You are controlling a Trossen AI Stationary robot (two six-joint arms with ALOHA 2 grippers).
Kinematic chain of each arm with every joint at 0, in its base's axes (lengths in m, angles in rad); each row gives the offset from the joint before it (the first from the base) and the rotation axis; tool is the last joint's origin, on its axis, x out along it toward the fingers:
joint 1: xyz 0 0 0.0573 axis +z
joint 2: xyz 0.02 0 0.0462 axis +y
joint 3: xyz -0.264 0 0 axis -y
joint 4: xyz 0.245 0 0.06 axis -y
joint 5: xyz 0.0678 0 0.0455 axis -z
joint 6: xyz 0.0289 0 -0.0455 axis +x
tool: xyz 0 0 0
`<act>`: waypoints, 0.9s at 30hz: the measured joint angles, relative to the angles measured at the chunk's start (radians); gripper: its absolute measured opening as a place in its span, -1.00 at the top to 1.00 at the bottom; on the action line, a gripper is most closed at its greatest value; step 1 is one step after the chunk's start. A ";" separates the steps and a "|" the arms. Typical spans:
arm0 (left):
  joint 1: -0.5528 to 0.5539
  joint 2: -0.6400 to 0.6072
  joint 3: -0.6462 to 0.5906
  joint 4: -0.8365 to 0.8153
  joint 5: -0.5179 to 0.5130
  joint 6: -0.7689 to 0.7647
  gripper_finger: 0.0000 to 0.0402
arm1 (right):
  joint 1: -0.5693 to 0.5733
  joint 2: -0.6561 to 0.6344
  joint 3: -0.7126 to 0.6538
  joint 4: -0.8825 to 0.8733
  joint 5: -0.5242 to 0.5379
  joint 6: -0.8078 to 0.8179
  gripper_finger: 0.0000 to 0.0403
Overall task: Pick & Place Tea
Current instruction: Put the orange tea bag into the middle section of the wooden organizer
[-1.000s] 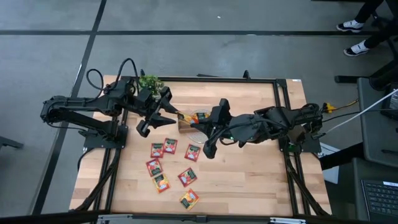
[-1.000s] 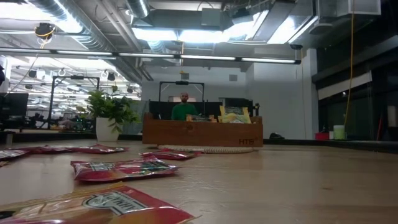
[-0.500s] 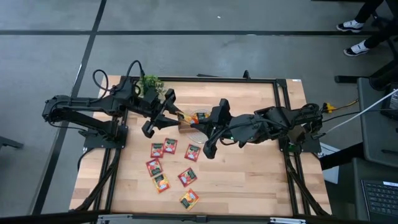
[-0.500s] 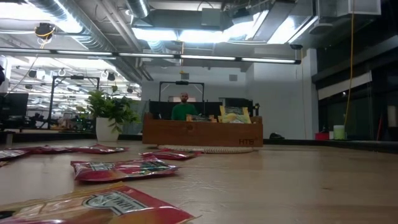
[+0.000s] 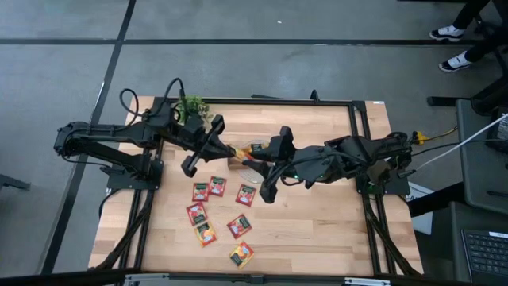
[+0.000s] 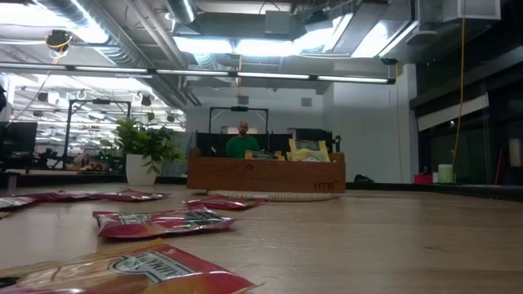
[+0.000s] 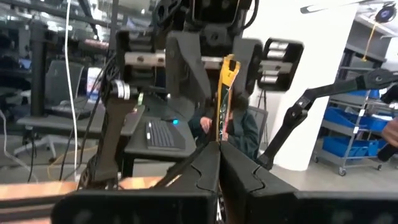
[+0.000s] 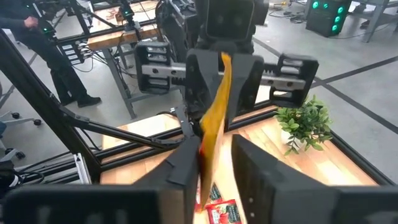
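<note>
Item one, the handover at the back of the table: your left gripper [image 5: 231,149] is sitting with its fingers [image 7: 208,165] pressed together on an orange-yellow sachet [image 7: 224,93], seen edge-on in the left wrist view and standing upright between that gripper and the right gripper [image 7: 214,68] facing it. Your right gripper is meeting it nose to nose over the wooden tray [image 6: 265,174]; in the right wrist view its fingers [image 8: 186,158] are standing apart, with the sachet running along one of them and a clear gap to the other, so you are looking at jaws parted rather than clamped. Item two, the tray: it is lying near the table's far edge, mostly under the two grippers from above, and the low view is showing a few sachets standing up out of it. Item three, loose tea: seven sachets are lying flat on the wooden table [image 5: 317,222] nearer the front, among them a red pair [image 5: 209,189] side by side and an orange one [image 5: 241,254] nearest the front edge. Item four, a small potted plant [image 5: 191,106]: it is standing at the back left corner beside the left arm. Item five, a person in a green top [image 6: 240,144]: sitting in the room behind the tray.
</note>
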 joint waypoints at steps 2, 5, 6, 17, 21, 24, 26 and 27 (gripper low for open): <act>0.006 0.000 0.000 -0.014 -0.004 -0.003 0.99 | 0.001 -0.008 0.000 0.001 0.000 0.005 0.42; 0.018 0.000 0.000 -0.039 -0.006 -0.025 0.99 | 0.012 -0.033 0.001 0.001 0.001 0.008 0.31; 0.024 0.000 0.000 -0.051 -0.008 -0.033 0.99 | 0.018 -0.042 0.001 0.001 0.000 0.004 0.29; 0.126 0.039 0.028 -0.243 0.017 -0.051 0.99 | 0.052 -0.121 0.002 -0.007 0.002 0.054 0.23; 0.161 0.121 0.127 -0.403 0.035 0.003 0.99 | 0.051 -0.121 0.001 -0.014 0.002 0.052 0.23; 0.185 0.190 0.198 -0.537 0.038 0.060 0.99 | 0.051 -0.121 0.001 -0.047 0.001 0.059 0.23; 0.202 0.229 0.241 -0.612 0.037 0.087 0.99 | 0.051 -0.121 0.001 -0.073 0.002 0.078 0.23; 0.210 0.246 0.259 -0.643 0.037 0.101 0.99 | 0.051 -0.121 0.000 -0.080 0.001 0.083 0.23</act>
